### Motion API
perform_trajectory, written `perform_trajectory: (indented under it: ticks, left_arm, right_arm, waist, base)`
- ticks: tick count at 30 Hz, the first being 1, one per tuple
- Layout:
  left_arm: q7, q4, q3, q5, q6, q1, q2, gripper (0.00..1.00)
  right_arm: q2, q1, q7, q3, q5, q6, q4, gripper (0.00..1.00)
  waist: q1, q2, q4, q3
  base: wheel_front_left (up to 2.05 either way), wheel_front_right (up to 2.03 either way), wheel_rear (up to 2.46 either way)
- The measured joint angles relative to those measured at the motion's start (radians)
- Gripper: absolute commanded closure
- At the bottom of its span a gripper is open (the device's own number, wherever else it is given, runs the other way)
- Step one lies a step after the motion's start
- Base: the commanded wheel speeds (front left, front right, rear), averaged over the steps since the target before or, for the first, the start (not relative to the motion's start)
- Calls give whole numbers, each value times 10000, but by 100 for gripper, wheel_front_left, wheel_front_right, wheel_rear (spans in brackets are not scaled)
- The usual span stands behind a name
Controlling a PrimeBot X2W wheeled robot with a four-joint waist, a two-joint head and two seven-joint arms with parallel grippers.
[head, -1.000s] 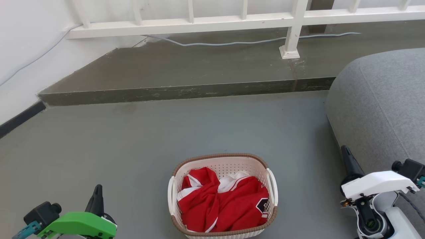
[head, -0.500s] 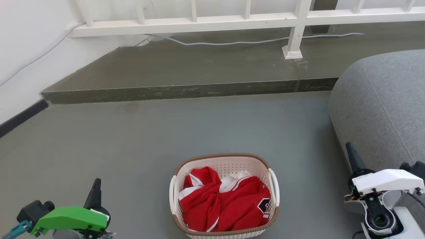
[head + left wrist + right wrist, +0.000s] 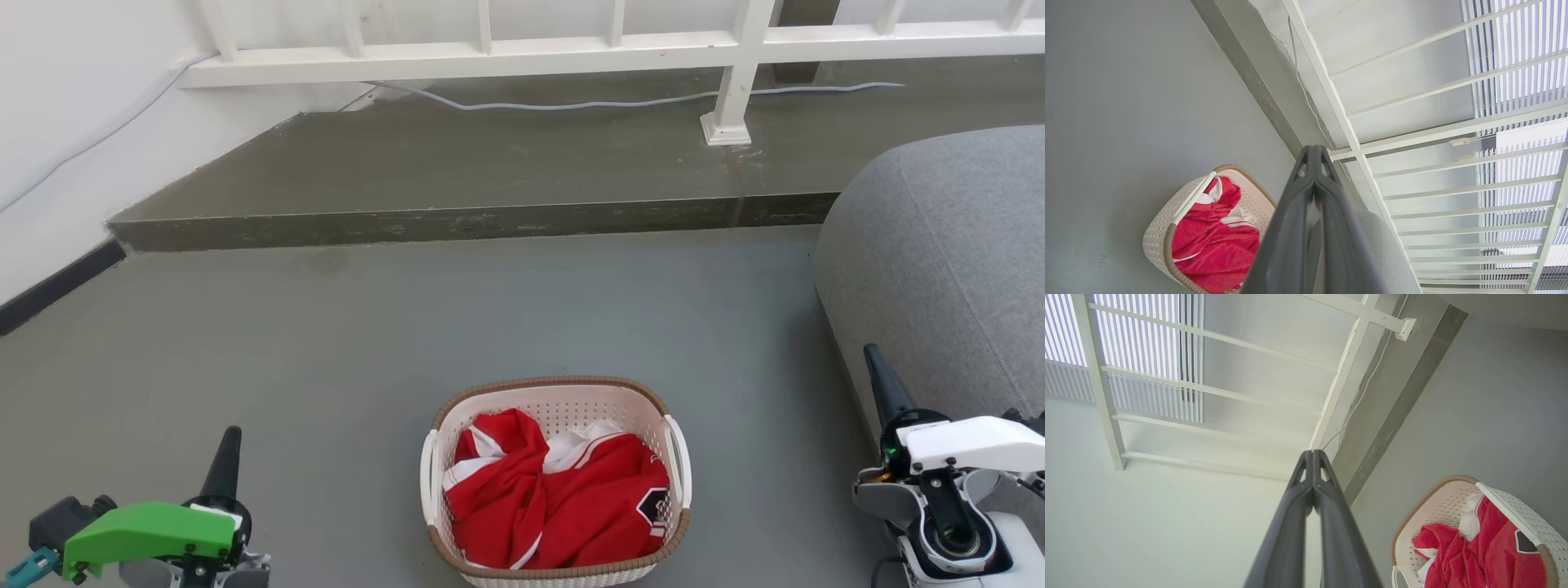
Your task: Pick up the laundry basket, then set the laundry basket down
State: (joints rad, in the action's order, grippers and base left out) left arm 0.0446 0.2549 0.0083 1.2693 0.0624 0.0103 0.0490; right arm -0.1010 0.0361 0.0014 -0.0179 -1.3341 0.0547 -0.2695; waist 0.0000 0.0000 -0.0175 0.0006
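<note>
The laundry basket (image 3: 571, 404) stands on the grey floor at the bottom middle of the head view, cream-white and perforated with a brown rim. A crumpled red and white garment (image 3: 555, 506) lies in it. My left gripper (image 3: 231, 433) is well to the basket's left, fingers together and pointing up, holding nothing. My right gripper (image 3: 870, 353) is well to the basket's right, also shut and empty. The left wrist view has the shut left gripper (image 3: 1314, 149) with the basket (image 3: 1163, 228) at lower left. In the right wrist view the right gripper (image 3: 1313, 453) is shut, the basket (image 3: 1437, 506) at lower right.
A grey upholstered seat (image 3: 939, 269) bulges in at the right, close to my right arm. A raised dark step (image 3: 457, 220) crosses behind the basket, with a white railing (image 3: 571, 53) and a loose cable (image 3: 571, 104) on it. A white wall (image 3: 57, 122) closes the left.
The whole picture has drifted slightly right, so the camera moved. My left gripper has drawn off to the left and my right gripper a little to the right. The basket stays on the floor.
</note>
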Motion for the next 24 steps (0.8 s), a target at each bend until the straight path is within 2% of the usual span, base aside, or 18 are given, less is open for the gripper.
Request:
perform_trajectory:
  ticks: [24]
  left_arm:
    - [673,232,706,3285,606,441,-92,100]
  right_arm:
    - [378,178,788,1145,-2892,596,-63,100]
  waist:
    - [0,0,177,21]
  base:
    - [0,0,0]
